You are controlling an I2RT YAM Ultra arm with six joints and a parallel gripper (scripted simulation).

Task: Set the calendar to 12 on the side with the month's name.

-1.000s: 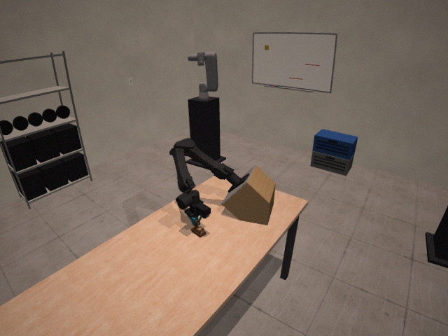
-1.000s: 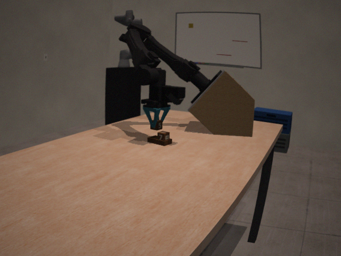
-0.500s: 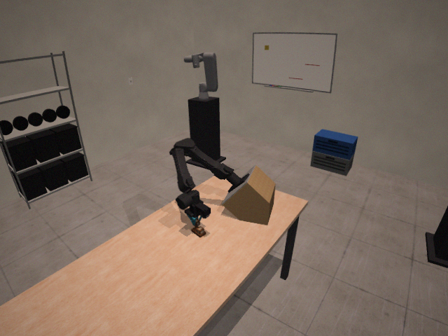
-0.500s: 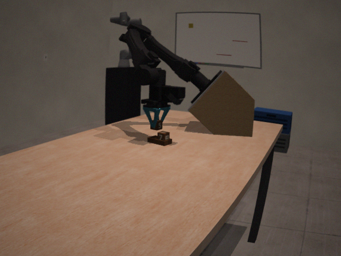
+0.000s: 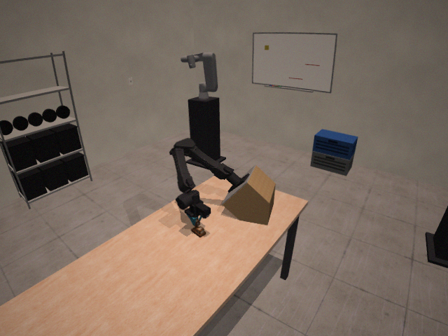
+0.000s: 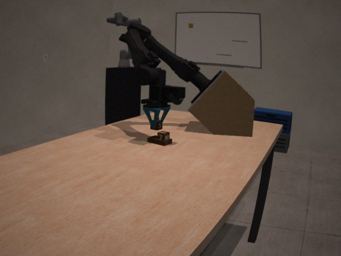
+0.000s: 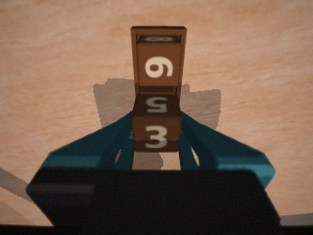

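Note:
My gripper (image 6: 156, 126) (image 7: 156, 117) (image 5: 195, 221) has teal fingers and is shut on a brown number cube (image 6: 157, 125) (image 7: 157, 128). It holds the cube a little above the near, empty slot of the small brown tray (image 6: 154, 140) (image 7: 133, 54) (image 5: 197, 234). In the wrist view the held cube shows a 3 and a 5. The other cube (image 6: 163, 135) (image 7: 158, 63) stands in the tray's far slot. It shows a 6 or 9 on top in the wrist view and a 7 on its side in the exterior view.
A large tan slanted box (image 5: 251, 199) (image 6: 225, 109) stands on the wooden table (image 5: 137, 274) (image 6: 110, 192) behind the tray, where the arm is mounted. The table's right edge is near the box.

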